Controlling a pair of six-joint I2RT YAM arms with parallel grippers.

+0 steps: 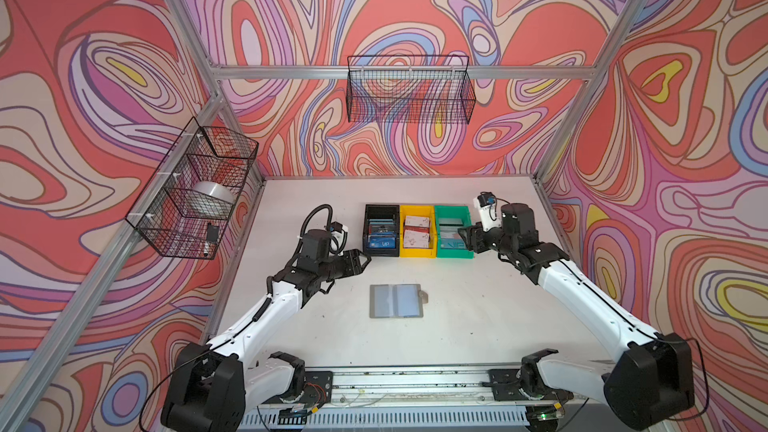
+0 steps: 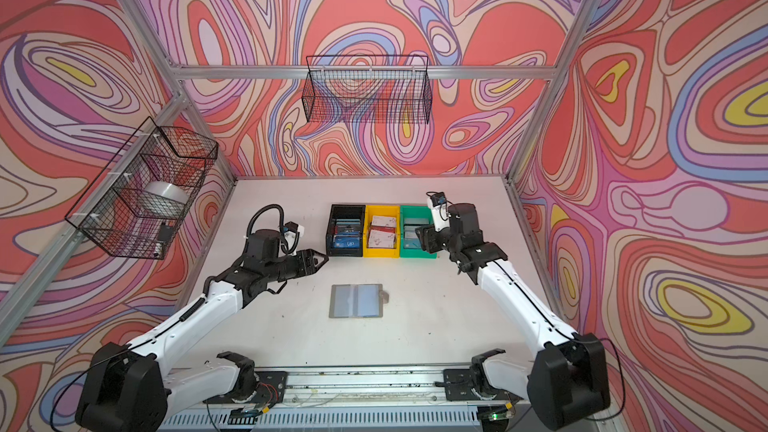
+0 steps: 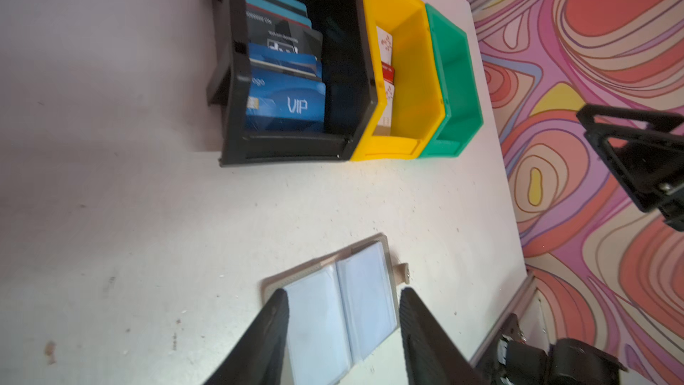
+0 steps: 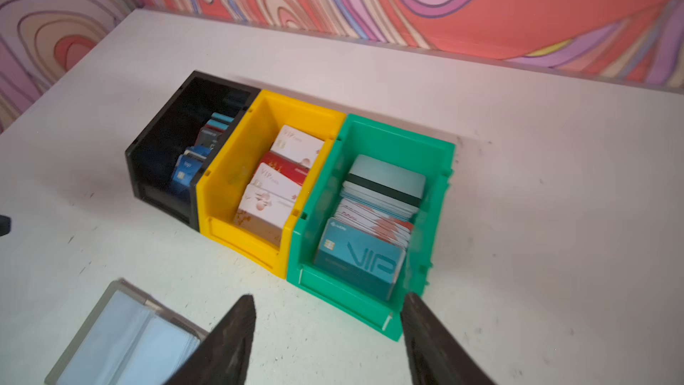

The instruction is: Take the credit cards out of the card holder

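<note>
Top views: card holder [image 1: 396,301] on white table [image 1: 478,326]; swirled walls [image 1: 415,14].

White arm links [image 1: 257,317], black joint housings [image 1: 203,388], looped black cable [image 1: 319,207].

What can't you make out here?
Card holder sleeves: cards inside unclear; too small in both top views, blurred and cut by the edge in wrist views.
Green bin: right gripper covers part in both top views.
Black bin: rear cards shadowed in the right wrist view, print unreadable.

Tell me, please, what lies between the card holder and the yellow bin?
Nothing: bare table separates card holder and yellow bin, in both top views.
</note>
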